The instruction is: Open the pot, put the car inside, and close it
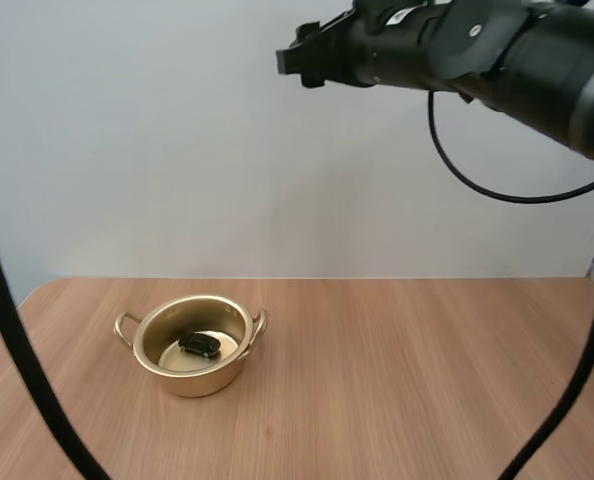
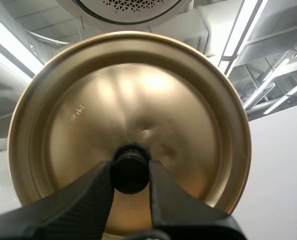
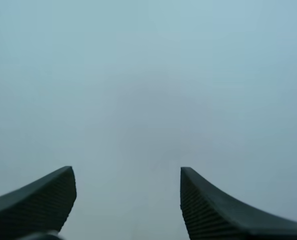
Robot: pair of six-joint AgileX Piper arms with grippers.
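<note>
Pot (image 1: 193,382) stands open on the surface (image 1: 427,380), toward its left side, with the small dark car (image 1: 201,344) lying on its bottom. The left gripper (image 2: 130,171) has its fingers clamped on the black knob (image 2: 131,165) of the golden lid (image 2: 128,95), which is held clear of the pot. The right gripper (image 3: 126,172) is raised, fingers apart on nothing. 2 steps look done, so closing is the step in hand. Next, the lid needs bringing over the pot, levelling, lowering onto the rim and releasing.

On table (image 1: 397,380), lower left of high frame: pot (image 1: 202,380), car (image 1: 201,345) inside it. Off the pot: lid (image 2: 128,100), knob (image 2: 131,176) between fingers of left gripper (image 2: 130,170).
</note>
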